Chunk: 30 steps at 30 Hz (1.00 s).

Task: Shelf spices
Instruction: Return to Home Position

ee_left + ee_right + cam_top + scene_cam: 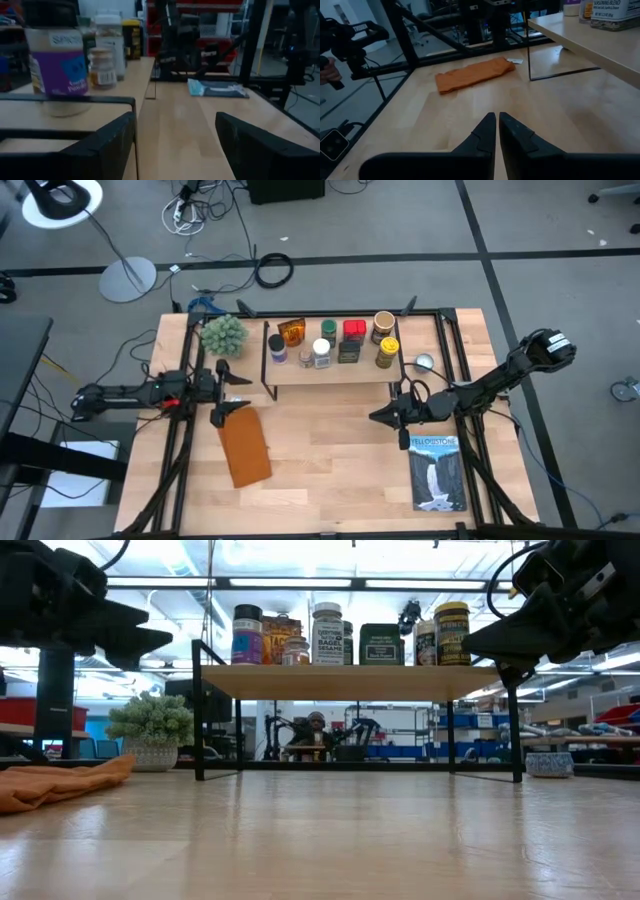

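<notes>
Spices (322,352) are sitting on the shelf (330,373) between left gripper (238,392), fingers open, and right gripper (378,417), fingers closed on nothing.

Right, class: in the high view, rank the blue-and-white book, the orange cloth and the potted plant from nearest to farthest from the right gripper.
From the right gripper, by the right end of the shelf:
1. Blue-and-white book, close by on the right side.
2. Orange cloth, well across on the left side.
3. Potted plant, far left corner, beside the shelf.
</notes>
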Tool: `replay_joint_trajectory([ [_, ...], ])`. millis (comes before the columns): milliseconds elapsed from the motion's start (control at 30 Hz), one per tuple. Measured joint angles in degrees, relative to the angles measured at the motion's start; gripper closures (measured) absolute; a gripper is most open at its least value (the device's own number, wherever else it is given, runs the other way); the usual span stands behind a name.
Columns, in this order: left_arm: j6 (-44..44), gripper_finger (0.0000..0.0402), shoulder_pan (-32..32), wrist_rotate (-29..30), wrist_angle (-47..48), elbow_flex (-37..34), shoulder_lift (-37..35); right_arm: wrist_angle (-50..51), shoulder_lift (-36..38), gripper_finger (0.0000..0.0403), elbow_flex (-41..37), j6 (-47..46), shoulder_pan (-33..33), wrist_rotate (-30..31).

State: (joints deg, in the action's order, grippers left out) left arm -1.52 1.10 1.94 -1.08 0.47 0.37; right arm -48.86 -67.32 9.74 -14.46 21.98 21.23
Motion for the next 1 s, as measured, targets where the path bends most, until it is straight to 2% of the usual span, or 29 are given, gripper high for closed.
replay_joint_trajectory([
  [233,1.5,0.0117,-5.0,-6.8,-2.1,0.0,-0.4,-0.4,0.0,0.038,0.0,0.0,0.0,-0.1],
  [433,0.4,0.0117,-6.7,-15.2,-1.7,0.0,-0.4,-0.4,0.0,0.0379,0.0,0.0,0.1,-0.1],
  [633,1.4,0.0117,-6.7,-12.1,-1.2,0.0,-0.4,-0.4,0.0,0.0378,0.0,-0.3,0.1,-0.1],
  [1000,1.3,0.0117,-6.7,-11.9,-4.0,-0.1,-0.4,-0.7,0.0,0.0379,0.0,-0.5,0.1,-0.5],
])
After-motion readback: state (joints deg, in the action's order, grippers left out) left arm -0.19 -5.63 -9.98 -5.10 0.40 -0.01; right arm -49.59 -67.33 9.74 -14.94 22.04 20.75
